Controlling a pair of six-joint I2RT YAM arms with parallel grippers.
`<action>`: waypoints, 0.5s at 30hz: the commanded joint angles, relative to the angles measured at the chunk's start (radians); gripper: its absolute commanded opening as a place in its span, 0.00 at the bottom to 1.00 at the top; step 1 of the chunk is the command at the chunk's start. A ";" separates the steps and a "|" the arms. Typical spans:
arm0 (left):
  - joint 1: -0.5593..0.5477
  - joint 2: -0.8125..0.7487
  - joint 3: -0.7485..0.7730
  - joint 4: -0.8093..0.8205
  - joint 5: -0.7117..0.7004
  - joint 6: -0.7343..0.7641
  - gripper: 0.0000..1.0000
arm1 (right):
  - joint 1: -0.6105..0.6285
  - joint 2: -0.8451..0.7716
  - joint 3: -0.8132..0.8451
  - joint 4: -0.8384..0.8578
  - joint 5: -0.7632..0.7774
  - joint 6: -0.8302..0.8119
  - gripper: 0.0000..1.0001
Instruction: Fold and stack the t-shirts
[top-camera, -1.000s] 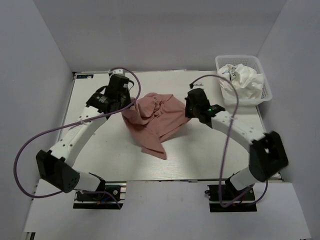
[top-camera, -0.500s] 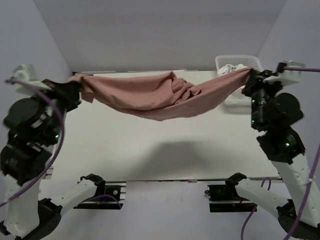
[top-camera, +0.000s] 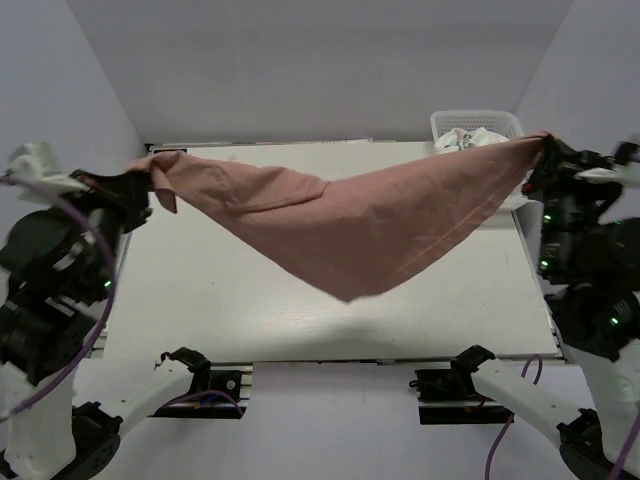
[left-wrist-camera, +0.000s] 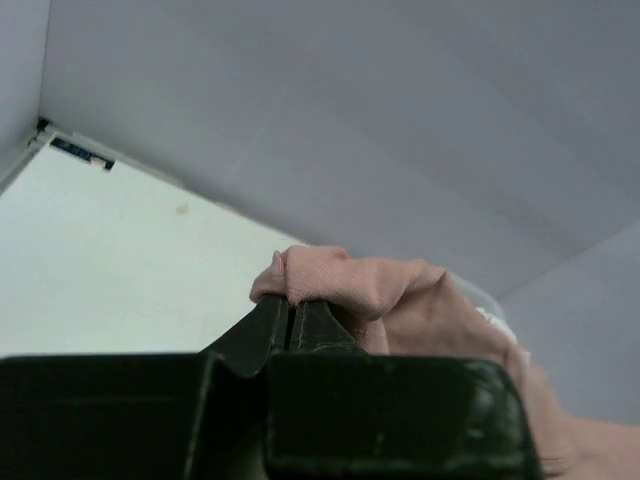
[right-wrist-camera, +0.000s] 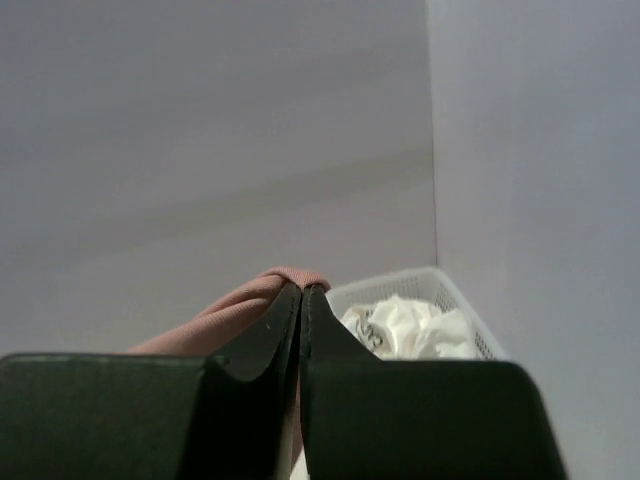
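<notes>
- High above the left edge of the table (top-camera: 200, 290), the left gripper (top-camera: 143, 181) is pinching one corner of the pink t-shirt (top-camera: 350, 225). Its jaws are pressing tight together, and a small fold of cloth is bulging over the tips.
- Over on the right side, the right gripper (top-camera: 543, 152) is clamping the opposite corner the same way, with only a thin rim of pink showing at its closed jaws.
- Between them the shirt is hanging in the air. It is drawing fairly taut along its upper edge and sagging to a point in the middle, well clear of the tabletop.
- Past the right gripper, the white t-shirts (top-camera: 470, 140) are lying crumpled in the mesh basket (top-camera: 445, 118) at the far right corner.
- To my eye the arms are working on the spreading-out step, holding the pink shirt open so it can be laid flat before any fold.
- The next move, I'd judge, is calling for both arms to lower together, letting the hanging point touch down first and drawing the rest smooth. Neither grip should be loosening until the cloth is lying on the table.
</notes>
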 joint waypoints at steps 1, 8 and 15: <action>0.000 0.121 -0.130 -0.001 0.002 -0.054 0.00 | -0.001 0.075 -0.078 -0.003 0.043 0.023 0.00; 0.019 0.270 -0.477 0.098 0.097 -0.171 0.00 | -0.024 0.213 -0.367 0.010 0.045 0.185 0.00; 0.089 0.543 -0.669 0.218 0.280 -0.180 0.07 | -0.133 0.496 -0.549 0.059 -0.151 0.353 0.00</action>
